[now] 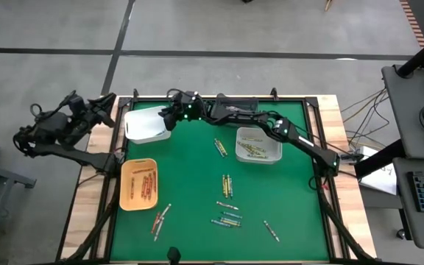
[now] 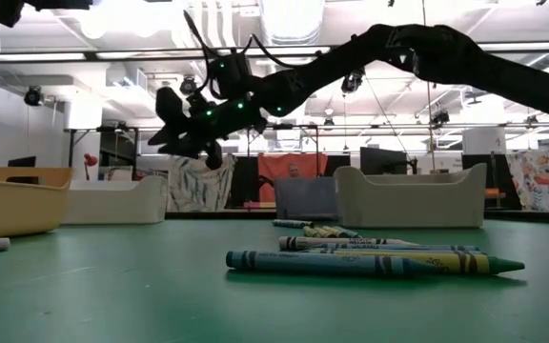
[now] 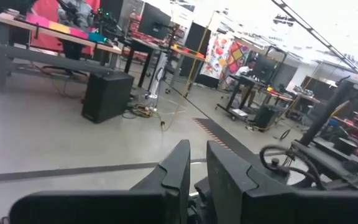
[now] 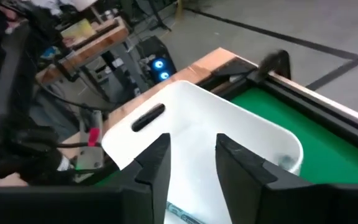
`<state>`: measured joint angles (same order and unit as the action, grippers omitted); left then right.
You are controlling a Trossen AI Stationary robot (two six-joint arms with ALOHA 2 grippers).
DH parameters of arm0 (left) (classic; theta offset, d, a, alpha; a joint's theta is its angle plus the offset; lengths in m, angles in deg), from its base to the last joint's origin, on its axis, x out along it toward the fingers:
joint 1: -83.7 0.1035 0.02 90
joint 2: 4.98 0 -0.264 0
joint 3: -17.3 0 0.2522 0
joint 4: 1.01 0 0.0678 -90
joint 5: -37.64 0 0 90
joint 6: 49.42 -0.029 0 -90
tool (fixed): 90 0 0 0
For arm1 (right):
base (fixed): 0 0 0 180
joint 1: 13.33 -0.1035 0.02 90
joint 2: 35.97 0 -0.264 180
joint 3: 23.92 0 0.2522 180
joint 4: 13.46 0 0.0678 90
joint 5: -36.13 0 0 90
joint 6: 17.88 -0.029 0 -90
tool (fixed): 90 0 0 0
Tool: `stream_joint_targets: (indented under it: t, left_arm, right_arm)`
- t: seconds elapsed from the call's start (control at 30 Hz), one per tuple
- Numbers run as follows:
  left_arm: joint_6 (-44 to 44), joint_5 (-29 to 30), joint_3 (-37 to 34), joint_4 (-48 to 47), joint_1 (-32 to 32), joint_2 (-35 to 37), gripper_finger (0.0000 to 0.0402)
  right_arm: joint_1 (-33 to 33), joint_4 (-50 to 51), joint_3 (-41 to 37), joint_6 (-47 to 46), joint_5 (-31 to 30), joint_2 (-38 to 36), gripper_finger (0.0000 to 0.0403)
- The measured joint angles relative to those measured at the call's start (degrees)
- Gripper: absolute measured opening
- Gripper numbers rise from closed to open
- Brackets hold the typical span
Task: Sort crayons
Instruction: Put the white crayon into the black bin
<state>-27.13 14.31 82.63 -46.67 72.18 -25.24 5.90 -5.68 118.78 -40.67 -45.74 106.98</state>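
Note:
Crayons lie loose on the green mat: a pair (image 1: 219,147) near the middle, a bunch (image 1: 227,185), a cluster (image 1: 227,217) and single ones (image 1: 271,231), (image 1: 159,218) nearer the front. They also show in the low view (image 2: 370,262). My right gripper (image 1: 171,115) hangs open over the far-left white bin (image 1: 147,124), above its inside (image 4: 216,124). A pale crayon (image 4: 180,213) shows low between its fingers; I cannot tell whether it touches them. My left gripper (image 3: 197,171) is shut and empty, off the table's left side (image 1: 101,107).
An orange tray (image 1: 138,184) with red-orange crayons lies at the left. A second white bin (image 1: 258,144) with yellow and green crayons stands at the far right. The right arm (image 1: 285,132) spans the far part of the table. The mat's raised black frame (image 1: 219,98) runs round the edge.

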Motion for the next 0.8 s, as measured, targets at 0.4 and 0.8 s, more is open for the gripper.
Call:
stream_joint_targets:
  t: [0.4, 0.8]
  left_arm:
    - [2.5, 0.3, 0.0, 0.7, 0.0, -7.0, 0.0036]
    - [4.1, 0.9, 0.0, 5.8, 2.0, -17.4, 0.0036]
  right_arm:
    - [3.4, 15.3, 5.6, 4.7, 8.8, -7.6, 0.0114]
    - [5.6, 49.1, 5.9, 10.7, 7.5, -24.1, 0.0080]
